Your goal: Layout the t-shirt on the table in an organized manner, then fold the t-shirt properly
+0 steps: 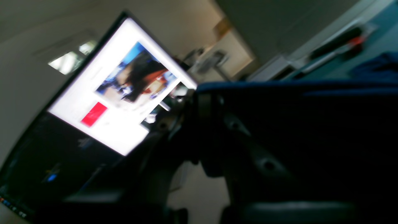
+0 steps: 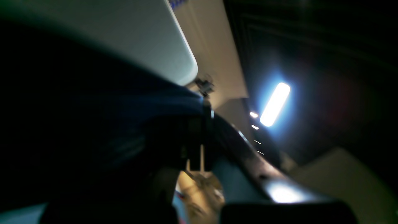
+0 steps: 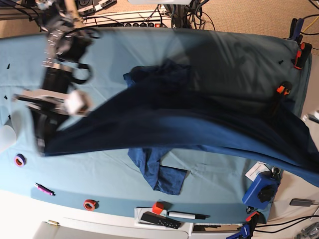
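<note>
Purple tape ring (image 3: 19, 160), red tape ring (image 3: 89, 204), pink marker (image 3: 44, 189), black remote (image 3: 160, 220), lit monitor (image 1: 118, 90)

Dark navy-blue t-shirt (image 3: 174, 124) over a light teal-blue table (image 3: 224, 45) with white edge.

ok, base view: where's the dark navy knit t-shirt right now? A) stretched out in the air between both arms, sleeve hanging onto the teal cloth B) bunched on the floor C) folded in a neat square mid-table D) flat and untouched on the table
A: the dark navy knit t-shirt spans from the right gripper across to the far edge of the teal-draped table, lifted and blurred, with a sleeve drooping onto the cloth.
</note>
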Controlling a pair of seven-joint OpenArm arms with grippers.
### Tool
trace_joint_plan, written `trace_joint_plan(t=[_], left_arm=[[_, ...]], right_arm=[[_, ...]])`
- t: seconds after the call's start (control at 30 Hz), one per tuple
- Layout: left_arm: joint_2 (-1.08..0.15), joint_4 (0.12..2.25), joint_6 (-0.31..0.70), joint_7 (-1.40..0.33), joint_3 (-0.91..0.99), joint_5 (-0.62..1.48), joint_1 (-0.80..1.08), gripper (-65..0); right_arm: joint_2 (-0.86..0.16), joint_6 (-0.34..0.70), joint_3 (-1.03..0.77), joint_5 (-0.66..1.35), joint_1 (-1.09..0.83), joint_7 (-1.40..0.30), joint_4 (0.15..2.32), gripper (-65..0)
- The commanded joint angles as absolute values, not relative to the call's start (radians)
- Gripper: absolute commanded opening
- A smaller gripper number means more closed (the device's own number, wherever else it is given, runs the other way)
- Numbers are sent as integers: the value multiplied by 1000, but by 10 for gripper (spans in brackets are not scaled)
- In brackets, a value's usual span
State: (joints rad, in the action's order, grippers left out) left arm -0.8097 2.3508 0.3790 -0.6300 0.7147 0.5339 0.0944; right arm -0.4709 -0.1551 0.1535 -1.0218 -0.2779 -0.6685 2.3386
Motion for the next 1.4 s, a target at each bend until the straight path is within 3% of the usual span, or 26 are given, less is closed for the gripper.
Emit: trace_joint_plan(t=[0.0, 0.27, 0.63, 1.03, 1.37], left_arm=[[-820, 2356, 360, -612, 725, 529, 84, -650], [-796, 2356, 334, -611, 725, 505, 83, -650], [-801, 2356, 334, -560, 725, 527, 64, -650], [-790, 2356, 342, -561, 763, 616, -52, -650], [-733, 2356, 405, -560, 1242, 797, -53, -650]], right_arm=[[-506, -178, 102, -1048, -302, -665, 2356, -650], [-659, -179, -283, -1048, -570, -715, 2356, -650], [-694, -187, -705, -1048, -844, -733, 2356, -650], [-690, -313, -765, -1048, -870, -749, 2356, -650], [-691, -455, -765, -1159, -868, -778, 2356, -650]])
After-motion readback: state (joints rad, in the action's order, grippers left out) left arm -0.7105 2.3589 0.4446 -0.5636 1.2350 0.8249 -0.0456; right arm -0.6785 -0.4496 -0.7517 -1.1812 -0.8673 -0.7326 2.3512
